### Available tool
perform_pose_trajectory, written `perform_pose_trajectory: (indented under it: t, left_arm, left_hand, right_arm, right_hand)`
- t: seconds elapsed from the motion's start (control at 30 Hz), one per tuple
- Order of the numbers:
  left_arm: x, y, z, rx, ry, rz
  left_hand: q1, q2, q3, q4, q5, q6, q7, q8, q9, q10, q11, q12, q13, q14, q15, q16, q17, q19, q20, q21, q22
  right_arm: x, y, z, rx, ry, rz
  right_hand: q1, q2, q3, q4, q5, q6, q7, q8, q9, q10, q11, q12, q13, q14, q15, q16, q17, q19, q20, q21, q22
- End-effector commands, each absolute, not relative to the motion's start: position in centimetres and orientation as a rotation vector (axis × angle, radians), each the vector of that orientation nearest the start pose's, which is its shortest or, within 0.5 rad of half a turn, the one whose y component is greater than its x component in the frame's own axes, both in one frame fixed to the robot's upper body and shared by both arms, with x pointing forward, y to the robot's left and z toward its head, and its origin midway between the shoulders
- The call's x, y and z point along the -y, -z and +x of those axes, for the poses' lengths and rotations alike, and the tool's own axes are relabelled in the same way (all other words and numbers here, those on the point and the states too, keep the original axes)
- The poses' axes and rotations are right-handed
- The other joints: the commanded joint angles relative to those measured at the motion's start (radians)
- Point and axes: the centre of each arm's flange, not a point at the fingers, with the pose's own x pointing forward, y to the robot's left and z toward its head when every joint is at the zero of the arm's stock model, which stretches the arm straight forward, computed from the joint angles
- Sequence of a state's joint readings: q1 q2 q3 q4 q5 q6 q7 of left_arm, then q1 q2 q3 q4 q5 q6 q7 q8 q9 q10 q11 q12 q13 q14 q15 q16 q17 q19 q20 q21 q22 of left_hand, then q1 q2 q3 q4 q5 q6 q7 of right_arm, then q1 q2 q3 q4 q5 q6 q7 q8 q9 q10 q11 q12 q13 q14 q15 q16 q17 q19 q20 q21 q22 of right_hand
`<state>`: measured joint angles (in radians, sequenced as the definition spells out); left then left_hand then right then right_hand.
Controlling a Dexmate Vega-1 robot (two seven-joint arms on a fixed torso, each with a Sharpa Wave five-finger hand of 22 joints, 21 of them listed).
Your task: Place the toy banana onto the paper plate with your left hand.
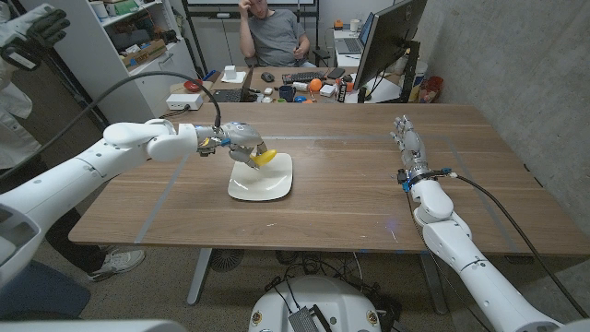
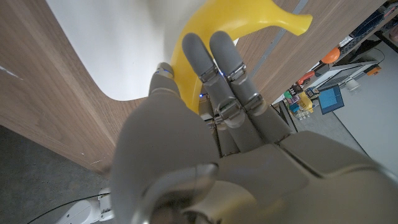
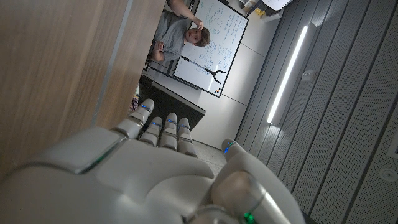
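Head view: left hand (image 1: 241,141) reaches in from the left over the wooden table (image 1: 350,203), holding the toy banana (image 1: 265,158) above the far part of the paper plate (image 1: 262,180). Plate is white, squarish with rounded corners, left of table centre. Whether the banana touches the plate cannot be told from here; only a small yellow piece shows past the hand.

Left wrist view adds the grip: fingers (image 2: 217,59) lie across the banana's (image 2: 249,18) yellow curve, its tapered tip sticking out past them, white plate (image 2: 106,43) behind. The thumb shows on the near side of the banana. Part of the banana is cut off at the picture edge.

Right hand (image 1: 407,140) stands at the right of the table, well apart from the plate, fingers pointing to the far side, nothing in it. Right wrist view shows that hand's (image 3: 161,168) fingers (image 3: 166,127) extended side by side, thumb set apart: empty and open.

Beyond the table: a seated person (image 1: 269,37) at a cluttered desk (image 1: 295,85), a dark monitor (image 1: 392,37) on the right. The right wrist view alone shows a whiteboard (image 3: 214,43) behind the person (image 3: 183,31); it bears writing, too small to read. No brand or label legible anywhere.
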<state>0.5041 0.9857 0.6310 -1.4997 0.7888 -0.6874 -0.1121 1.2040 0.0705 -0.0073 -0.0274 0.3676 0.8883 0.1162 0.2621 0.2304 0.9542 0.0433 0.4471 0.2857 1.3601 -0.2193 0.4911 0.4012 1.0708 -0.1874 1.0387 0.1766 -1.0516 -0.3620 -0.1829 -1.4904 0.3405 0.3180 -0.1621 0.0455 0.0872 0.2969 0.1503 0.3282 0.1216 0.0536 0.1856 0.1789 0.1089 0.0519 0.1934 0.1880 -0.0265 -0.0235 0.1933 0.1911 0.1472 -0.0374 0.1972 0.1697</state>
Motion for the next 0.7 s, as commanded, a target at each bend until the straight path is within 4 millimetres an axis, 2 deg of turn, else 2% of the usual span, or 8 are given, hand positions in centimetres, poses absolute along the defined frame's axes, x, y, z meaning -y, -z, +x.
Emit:
perform_pose_trajectory:
  t: [0.03,0.33,0.47,0.7]
  left_arm:
    - [-26.4,-4.4,58.7,0.902,0.468,2.078]
    - [-26.5,-3.8,58.8,0.884,0.476,2.083]
    - [-26.4,-3.5,59.1,0.88,0.477,2.098]
    - [-26.3,-3.1,59.2,0.868,0.493,2.113]
  left_hand:
    - [0.021,0.063,0.04,0.048,0.003,0.087,-0.02,-0.004,0.004,0.174,-0.18,-0.002,0.003,-0.004,0.003,-0.007,0.005,-0.009,-0.011,-0.004,0.003]
    - [0.029,0.062,0.04,0.049,0.004,0.082,-0.026,-0.01,0.006,0.17,-0.174,-0.007,0.006,-0.008,0.002,-0.013,0.004,-0.016,-0.01,-0.009,0.002]
    - [0.032,0.061,0.04,0.05,0.004,0.082,-0.026,-0.011,0.008,0.169,-0.183,-0.01,0.005,-0.01,0.001,-0.015,0.004,-0.018,-0.01,-0.011,0.002]
    - [0.037,0.061,0.041,0.05,0.005,0.081,-0.031,-0.014,0.009,0.166,-0.183,-0.013,0.006,-0.013,0.001,-0.018,0.003,-0.022,-0.01,-0.014,0.001]
  right_arm:
    - [28.8,5.5,60.6,0.696,0.014,0.017]
    - [29.0,5.6,60.5,0.696,0.013,0.022]
    - [29.1,5.6,60.4,0.698,0.018,0.022]
    - [29.1,5.7,60.4,0.696,0.015,0.017]
  right_hand:
    - [0.01,0.04,0.006,-0.002,0.003,0.009,-0.004,0.007,0.004,0.009,0.004,0.006,0.004,0.001,-0.001,0.002,0.002,0.007,-0.031,0.004,0.004]
    - [0.01,0.04,0.006,-0.002,0.003,0.01,-0.004,0.007,0.004,0.011,0.004,0.007,0.004,0.002,0.0,0.002,0.002,0.008,-0.032,0.004,0.004]
    - [0.01,0.04,0.006,-0.002,0.003,0.01,-0.003,0.007,0.004,0.01,0.004,0.007,0.004,0.002,0.0,0.002,0.002,0.008,-0.032,0.004,0.004]
    - [0.01,0.04,0.006,-0.002,0.003,0.01,-0.003,0.007,0.004,0.012,0.004,0.007,0.004,0.003,0.0,0.002,0.002,0.008,-0.032,0.004,0.004]
